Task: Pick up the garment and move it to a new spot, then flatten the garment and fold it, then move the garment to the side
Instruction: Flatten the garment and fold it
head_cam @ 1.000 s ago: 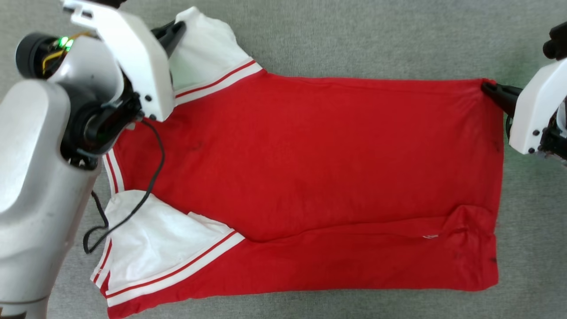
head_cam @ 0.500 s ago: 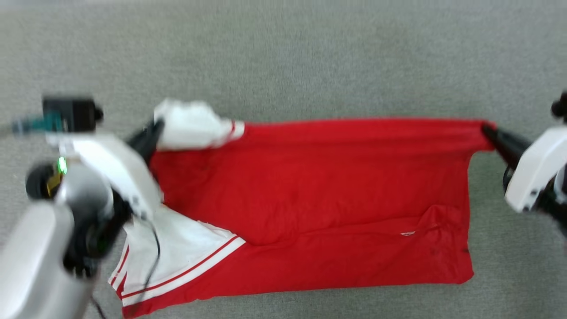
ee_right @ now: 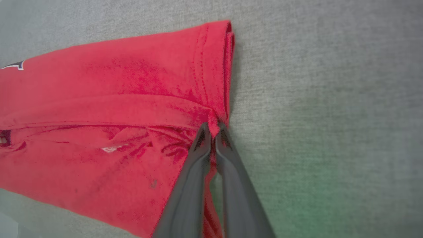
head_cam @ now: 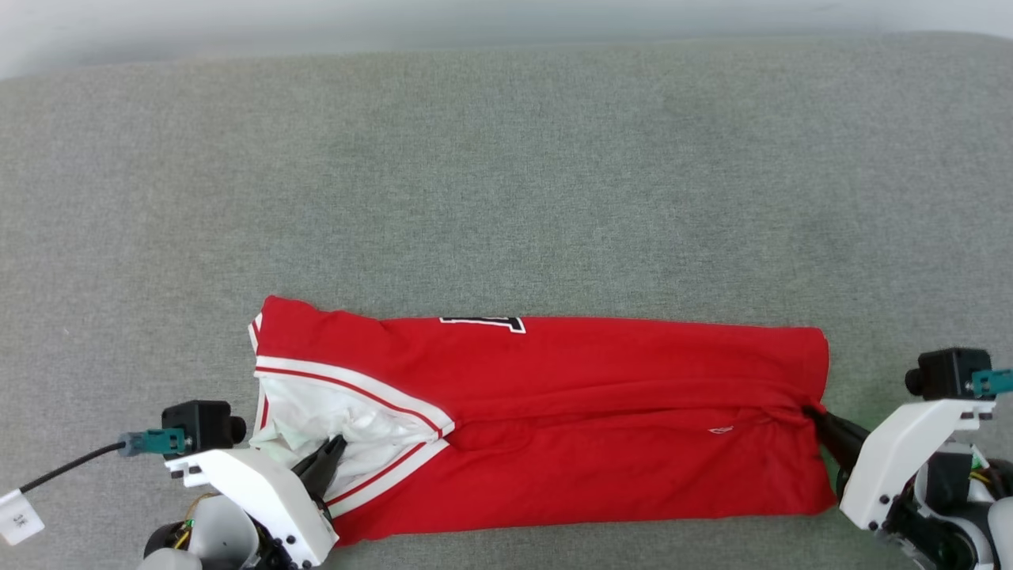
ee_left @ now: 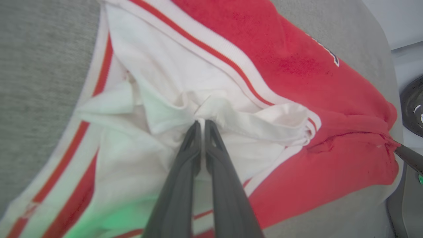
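- Your garment (head_cam: pixel 601 467) is soft, matt red knit cloth, lightly creased.
- Its sleeve (ee_left: pixel 165 72) is thinner white cloth, crumpled, and the striped trim (ee_left: pixel 214 54) looks ribbed.
- The grey surface (head_cam: pixel 506 174) under it reads as felt-like fabric, matt and finely rough.
- On your left gripper (ee_left: pixel 202 122) and right gripper (ee_right: pixel 211 127), the fingers (ee_left: pixel 178 185) look like smooth, dark, matt plastic.
- The white wrist housing (head_cam: pixel 261 499) is smooth hard plastic with a slight sheen.

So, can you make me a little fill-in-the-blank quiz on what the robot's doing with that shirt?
1. The garment lies folded on a ____ surface.
2. The left jaws are shut on its ____ sleeve.
3. The right jaws are shut on ____ cloth at the garment's other end.

Missing words: grey; white; red.
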